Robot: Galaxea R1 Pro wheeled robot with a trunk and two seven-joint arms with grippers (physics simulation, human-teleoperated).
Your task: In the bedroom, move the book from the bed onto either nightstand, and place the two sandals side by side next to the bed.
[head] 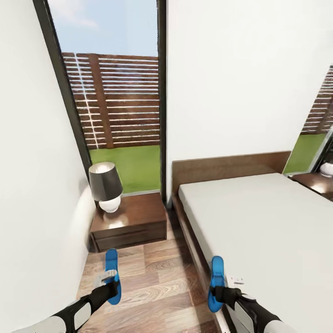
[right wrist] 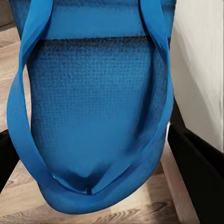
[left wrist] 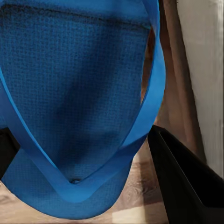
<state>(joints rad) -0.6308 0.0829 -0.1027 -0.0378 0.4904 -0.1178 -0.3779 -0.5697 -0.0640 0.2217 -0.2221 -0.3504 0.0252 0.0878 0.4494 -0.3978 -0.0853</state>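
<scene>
Each tool grips one bright blue flat sandal: left tool (head: pixel 107 279) holds the left sandal (head: pixel 111 273) near the wall, right tool (head: pixel 217 290) holds the right sandal (head: pixel 216 281) against the dark wooden bed frame (head: pixel 187 231); long axes parallel, well apart across the wood-plank floor (head: pixel 157 282).

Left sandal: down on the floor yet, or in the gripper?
In the gripper, as far as shows. The left sandal sits at the left gripper, whose fingers flank it in the wrist view; floor contact unclear.
</scene>
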